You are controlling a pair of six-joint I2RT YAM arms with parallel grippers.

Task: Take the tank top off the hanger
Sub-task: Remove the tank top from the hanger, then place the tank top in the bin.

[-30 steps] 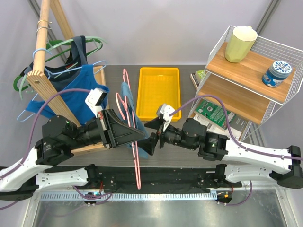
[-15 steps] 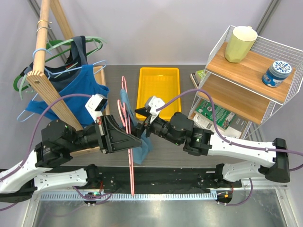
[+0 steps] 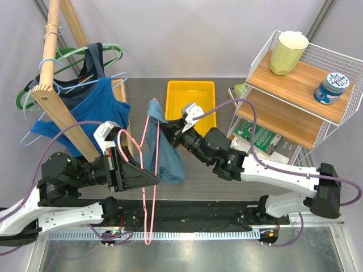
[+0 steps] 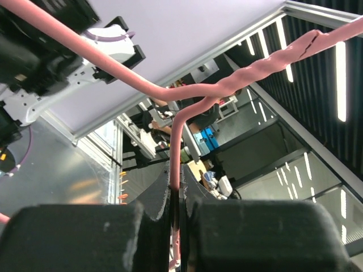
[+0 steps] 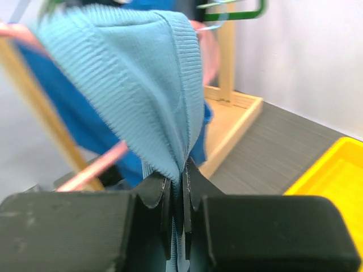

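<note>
Pink wire hanger gripped in left end effector, fingers shut narrow on the wire; runs from 12 to 6 o'clock over the desk front. Light-blue ribbed tank top pinched by a fold in right end effector, jaws nearly closed on cloth. Hangs mid-air at 8 o'clock of yellow tray, upper edge against hanger's 12 o'clock end. Wooden rack with other garments at 10 o'clock.

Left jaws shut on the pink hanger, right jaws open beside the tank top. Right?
No. The right jaws are shut on the tank top, its fabric pinched between them; the right wrist view shows it. That the left jaws are shut on the pink hanger stands.
</note>
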